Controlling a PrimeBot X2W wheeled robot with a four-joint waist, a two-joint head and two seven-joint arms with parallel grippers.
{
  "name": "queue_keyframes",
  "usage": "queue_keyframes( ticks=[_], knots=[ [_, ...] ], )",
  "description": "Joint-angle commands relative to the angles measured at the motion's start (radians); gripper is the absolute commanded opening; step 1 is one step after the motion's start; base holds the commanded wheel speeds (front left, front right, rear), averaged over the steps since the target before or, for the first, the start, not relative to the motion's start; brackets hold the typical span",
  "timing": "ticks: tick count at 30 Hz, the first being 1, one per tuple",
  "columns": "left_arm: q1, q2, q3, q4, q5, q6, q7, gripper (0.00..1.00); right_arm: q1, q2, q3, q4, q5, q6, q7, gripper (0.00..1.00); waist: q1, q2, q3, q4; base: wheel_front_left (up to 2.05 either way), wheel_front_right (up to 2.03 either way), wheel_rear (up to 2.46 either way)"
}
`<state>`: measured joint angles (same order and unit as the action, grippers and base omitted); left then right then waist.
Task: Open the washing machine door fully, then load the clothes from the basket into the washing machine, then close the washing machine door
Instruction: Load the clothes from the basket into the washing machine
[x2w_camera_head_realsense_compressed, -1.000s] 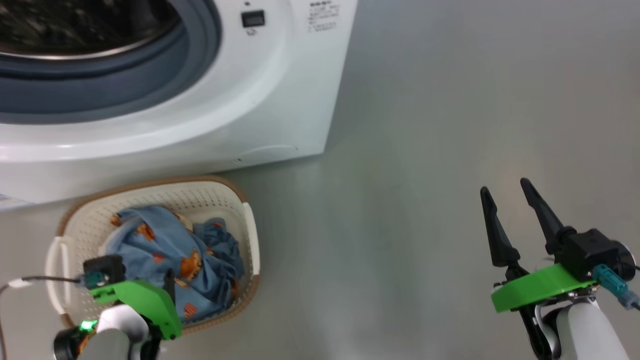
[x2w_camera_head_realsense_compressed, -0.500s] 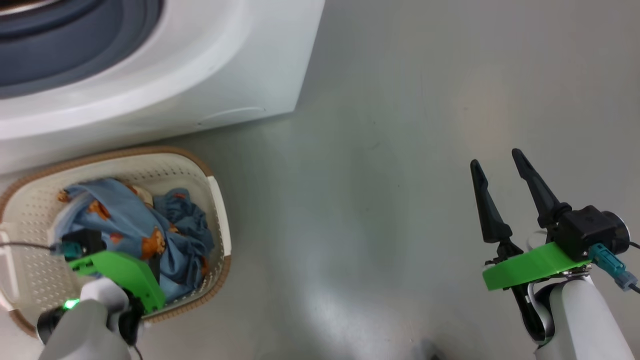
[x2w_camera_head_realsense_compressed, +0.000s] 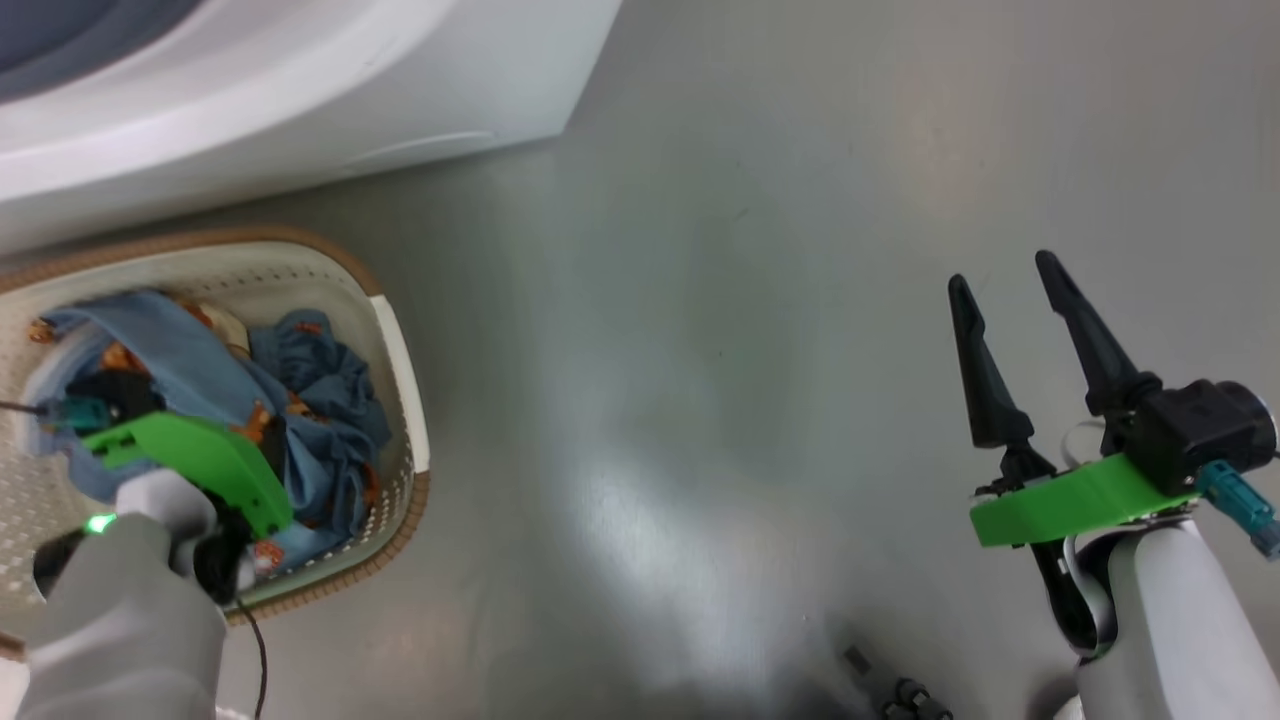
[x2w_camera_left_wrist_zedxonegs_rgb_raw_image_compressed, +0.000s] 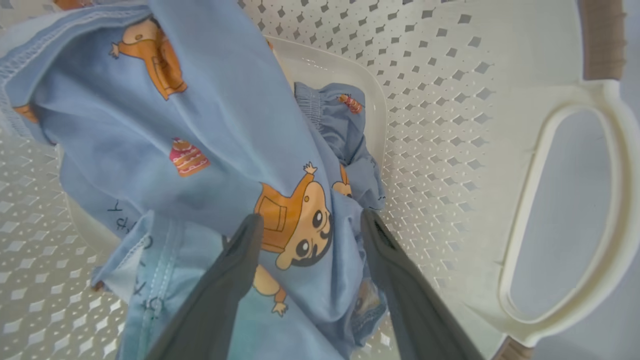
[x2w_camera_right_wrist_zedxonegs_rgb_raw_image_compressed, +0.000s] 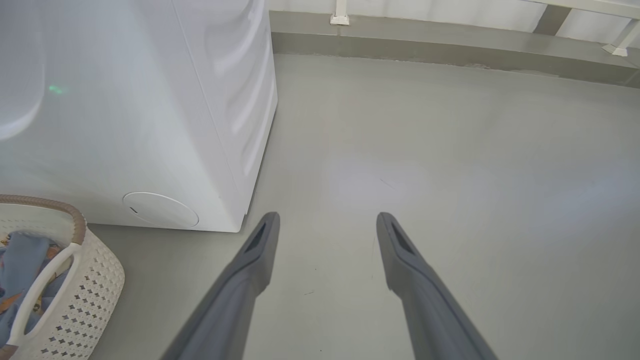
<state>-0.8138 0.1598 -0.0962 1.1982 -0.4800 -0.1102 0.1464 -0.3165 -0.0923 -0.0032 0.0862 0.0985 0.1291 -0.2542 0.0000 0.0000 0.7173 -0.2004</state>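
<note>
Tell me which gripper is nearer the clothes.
Left. The left gripper is down in the basket, open and right at the clothes; the right gripper hangs open above the floor, well clear of the basket.

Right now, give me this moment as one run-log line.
step: loading | left gripper: open, fingers straddling clothes inside basket | right gripper: open, empty, above floor beside washing machine

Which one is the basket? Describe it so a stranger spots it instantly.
Start at the white washing machine. On the grey floor just before its front stands the basket. It is the cream perforated tub with a brown woven rim, holding light blue cartoon-print clothes.
</note>
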Motion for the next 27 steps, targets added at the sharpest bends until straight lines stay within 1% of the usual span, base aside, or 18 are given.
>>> queue_keyframes(
  ticks=[1,5,9,24,25,26,27],
  knots=[
    [-0.013,0.040,0.020,0.004,-0.010,-0.002,-0.018,1.00,-0.005,-0.008,0.025,-0.032,0.007,0.002,-0.008,1.00,0.0000,0.0000,0.042,-0.008,0.00,0.00,0.00],
    [-0.050,0.043,0.017,0.023,-0.011,0.002,-0.023,1.00,-0.009,-0.013,0.027,-0.045,0.009,0.002,-0.008,1.00,0.0000,0.0000,0.079,-0.012,0.00,0.00,0.00],
    [-0.082,0.056,0.006,0.041,0.000,0.031,-0.031,1.00,-0.014,-0.016,0.025,-0.064,0.011,0.002,-0.008,1.00,0.0000,0.0000,0.116,-0.017,0.00,0.00,0.00],
    [-0.151,0.067,-0.020,0.073,0.011,0.074,-0.051,1.00,-0.020,-0.018,0.006,-0.107,0.025,0.002,-0.008,1.00,0.0000,0.0000,0.200,-0.023,0.00,0.00,0.00],
    [-0.152,0.067,-0.026,0.074,0.017,0.079,-0.057,0.95,-0.020,-0.018,0.004,-0.108,0.027,0.002,-0.008,1.00,0.0000,0.0000,0.203,-0.024,0.00,0.00,0.00],
    [-0.153,0.068,-0.030,0.075,0.020,0.084,-0.063,0.65,-0.020,-0.018,0.000,-0.110,0.029,0.002,-0.008,1.00,0.0000,0.0000,0.204,-0.024,0.00,0.00,0.00],
    [-0.153,0.067,-0.032,0.076,0.021,0.087,-0.069,0.40,-0.020,-0.018,-0.005,-0.111,0.032,0.002,-0.008,1.00,0.0000,0.0000,0.206,-0.025,0.00,0.00,0.00]
  ],
)
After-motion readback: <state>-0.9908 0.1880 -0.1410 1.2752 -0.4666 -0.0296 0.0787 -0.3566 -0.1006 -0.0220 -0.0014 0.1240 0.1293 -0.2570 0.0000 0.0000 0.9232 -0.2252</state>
